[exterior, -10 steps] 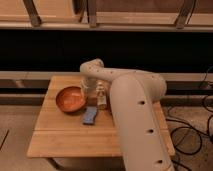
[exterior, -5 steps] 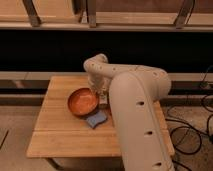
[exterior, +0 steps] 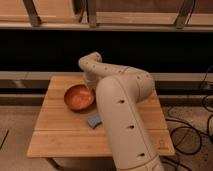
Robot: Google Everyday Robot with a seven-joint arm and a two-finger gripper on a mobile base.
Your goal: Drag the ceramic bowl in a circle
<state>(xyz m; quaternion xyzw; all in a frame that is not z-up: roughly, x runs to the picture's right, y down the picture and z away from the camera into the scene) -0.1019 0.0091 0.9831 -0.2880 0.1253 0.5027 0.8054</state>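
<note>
The ceramic bowl (exterior: 78, 97), round, shallow and glossy orange-red, sits on the wooden table (exterior: 55, 135) in its back left part. My white arm rises from the lower right, bends over the back of the table and comes down at the bowl's right rim. My gripper (exterior: 91, 90) is at that right rim, mostly hidden by the wrist and the arm. I cannot tell whether it touches the bowl's inside or only the rim.
A small blue object (exterior: 93, 120) lies on the table just in front of the bowl, next to my arm. Black cables (exterior: 192, 130) trail on the floor at the right. A dark shelf front and a ledge run behind the table.
The bowl and my gripper moved to the right over the table, then a little back to the left and away. The blue object shifted slightly too.
</note>
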